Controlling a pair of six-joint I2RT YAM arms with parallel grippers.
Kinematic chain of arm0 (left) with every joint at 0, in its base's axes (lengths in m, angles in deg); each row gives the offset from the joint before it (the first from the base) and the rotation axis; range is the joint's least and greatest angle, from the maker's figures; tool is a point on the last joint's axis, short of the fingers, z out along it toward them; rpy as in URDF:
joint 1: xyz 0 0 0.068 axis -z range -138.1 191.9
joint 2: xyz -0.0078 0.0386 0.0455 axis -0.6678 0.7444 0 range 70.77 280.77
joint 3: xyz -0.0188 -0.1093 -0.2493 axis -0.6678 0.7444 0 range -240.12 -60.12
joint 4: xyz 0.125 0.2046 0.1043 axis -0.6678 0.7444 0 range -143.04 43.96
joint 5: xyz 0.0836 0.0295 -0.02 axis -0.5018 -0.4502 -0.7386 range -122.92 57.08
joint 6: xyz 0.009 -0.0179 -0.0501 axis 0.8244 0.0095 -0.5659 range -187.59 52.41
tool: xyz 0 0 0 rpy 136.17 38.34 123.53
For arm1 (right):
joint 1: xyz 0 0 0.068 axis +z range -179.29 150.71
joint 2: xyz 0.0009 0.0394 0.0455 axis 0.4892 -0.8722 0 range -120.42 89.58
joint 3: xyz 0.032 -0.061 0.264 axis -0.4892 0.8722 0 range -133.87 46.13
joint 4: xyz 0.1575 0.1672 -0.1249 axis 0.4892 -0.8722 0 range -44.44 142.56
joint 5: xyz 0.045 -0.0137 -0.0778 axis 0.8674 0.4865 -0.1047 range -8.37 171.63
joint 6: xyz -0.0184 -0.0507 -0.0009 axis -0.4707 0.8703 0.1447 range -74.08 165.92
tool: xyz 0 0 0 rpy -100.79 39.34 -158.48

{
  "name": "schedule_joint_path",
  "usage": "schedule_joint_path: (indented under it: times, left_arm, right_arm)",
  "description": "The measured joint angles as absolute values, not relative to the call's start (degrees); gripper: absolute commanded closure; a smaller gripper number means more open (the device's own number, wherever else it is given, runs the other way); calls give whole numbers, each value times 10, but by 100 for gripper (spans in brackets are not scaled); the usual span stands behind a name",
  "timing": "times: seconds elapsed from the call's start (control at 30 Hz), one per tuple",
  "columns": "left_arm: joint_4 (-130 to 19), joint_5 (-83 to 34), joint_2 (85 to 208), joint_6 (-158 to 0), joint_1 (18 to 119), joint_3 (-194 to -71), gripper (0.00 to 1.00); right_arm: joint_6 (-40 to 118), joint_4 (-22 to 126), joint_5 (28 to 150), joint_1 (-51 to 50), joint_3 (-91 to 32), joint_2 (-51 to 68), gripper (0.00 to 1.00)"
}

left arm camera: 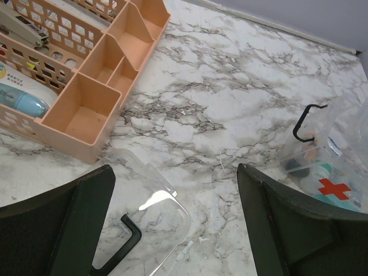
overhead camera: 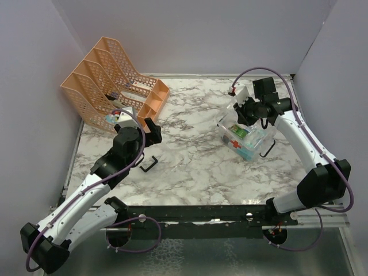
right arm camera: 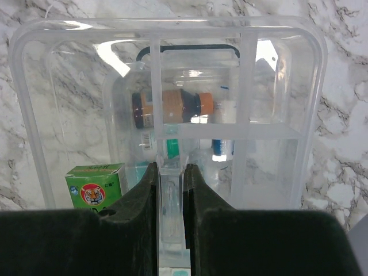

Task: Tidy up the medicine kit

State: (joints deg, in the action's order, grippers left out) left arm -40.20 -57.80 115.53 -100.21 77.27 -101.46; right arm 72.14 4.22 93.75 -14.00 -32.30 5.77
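Note:
The clear medicine kit box [overhead camera: 246, 142] with a red cross stands at the right of the table. My right gripper [right arm camera: 171, 178] is shut on the centre post of a clear divided insert tray [right arm camera: 167, 24] and holds it over the box. Through the tray I see a brown bottle [right arm camera: 172, 109] and the box's black handle [right arm camera: 190, 49]. A green tiger carton [right arm camera: 95, 185] shows at the lower left. My left gripper [left arm camera: 175, 190] is open and empty above the clear kit lid [left arm camera: 150, 202], which lies flat on the table with its black handle [left arm camera: 127, 237].
An orange desk organizer [overhead camera: 115, 80] stands at the back left and holds a few items, among them a blue-capped tube [left arm camera: 23, 100]. Its low front compartments [left arm camera: 95, 86] lie just beyond the lid. White walls enclose the table at the left, back and right.

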Motion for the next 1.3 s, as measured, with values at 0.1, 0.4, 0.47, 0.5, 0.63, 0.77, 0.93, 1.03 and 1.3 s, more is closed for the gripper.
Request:
schedule_joint_path:
  times: [0.1, 0.4, 0.47, 0.5, 0.63, 0.77, 0.93, 1.03, 1.3]
  left_arm:
    - [-402, -571, 1164, -1002, 772, -1015, 9]
    - [-409, -544, 1167, -995, 772, -1007, 9]
    - [-410, -539, 1171, -994, 772, -1005, 9]
    - [-410, -538, 1174, -993, 772, -1004, 9]
    - [-411, -531, 1185, -993, 772, -1000, 9]
    - [-411, -524, 1198, -993, 772, -997, 9]
    - [-412, -517, 1211, -994, 772, -997, 9]
    - [-414, -516, 1211, -994, 772, -997, 9]
    - [-417, -516, 1211, -994, 771, -997, 9]
  right_arm:
    - [748, 40, 939, -142, -313, 58, 99]
    - [810, 12, 931, -157, -297, 40, 99]
    - [821, 11, 930, -164, -297, 33, 99]
    - [827, 11, 931, -169, -297, 29, 99]
    - [839, 12, 940, -185, -297, 27, 99]
    - [848, 11, 960, -205, -304, 20, 99]
    - [853, 14, 974, -213, -314, 1, 99]
    - [853, 15, 985, -214, -314, -11, 99]
    - [849, 30, 1007, -215, -314, -18, 99]
